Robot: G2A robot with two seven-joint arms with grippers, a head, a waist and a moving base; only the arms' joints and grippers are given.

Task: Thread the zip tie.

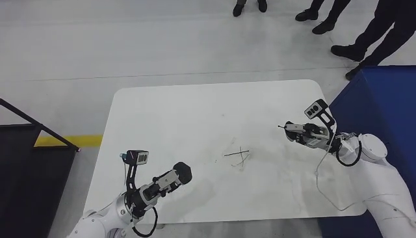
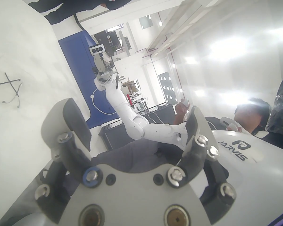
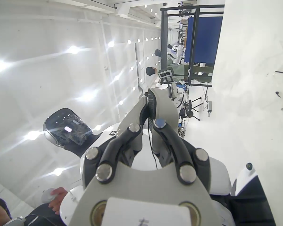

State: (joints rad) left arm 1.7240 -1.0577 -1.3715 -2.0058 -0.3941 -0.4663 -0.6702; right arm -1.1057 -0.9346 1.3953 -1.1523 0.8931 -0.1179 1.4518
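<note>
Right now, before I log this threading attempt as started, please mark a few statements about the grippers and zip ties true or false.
1. The left gripper is open. True.
2. Some zip ties lie on the table, between the two grippers. True.
3. The left gripper holds a zip tie. False: it is empty, and the ties lie apart from it.
4. The right gripper is spread wide. False: it is shut.

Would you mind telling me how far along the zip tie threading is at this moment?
Nothing looks threaded yet: the other zip ties lie loose and crossed on the table. Only the right gripper holds one: the left gripper is open, the right gripper shut on it. Threading remains.
</note>
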